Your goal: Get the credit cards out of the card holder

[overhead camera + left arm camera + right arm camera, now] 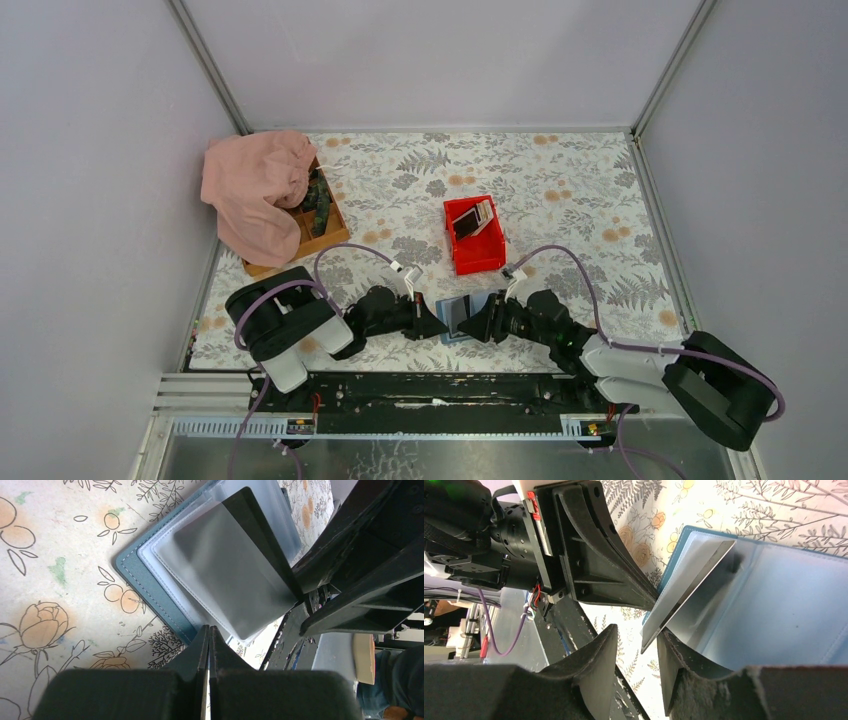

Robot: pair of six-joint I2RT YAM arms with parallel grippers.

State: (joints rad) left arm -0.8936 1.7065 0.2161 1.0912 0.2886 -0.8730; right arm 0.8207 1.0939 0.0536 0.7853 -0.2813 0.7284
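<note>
Right wrist view: right gripper (637,631) jaws spread astride a dark card (689,580) tilted up from the card holder (784,605), which lies between the arms. Left gripper (209,636) is pressed shut at the holder's edge, probably bracing it.

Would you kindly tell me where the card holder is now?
In the top view the card holder lies open at centre, between the left gripper and right gripper, just nearer than the red bin.

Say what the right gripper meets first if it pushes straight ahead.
The thin dark grey card, standing tilted inside the right gripper above the blue folding card holder; beyond it, probably the left gripper.
</note>
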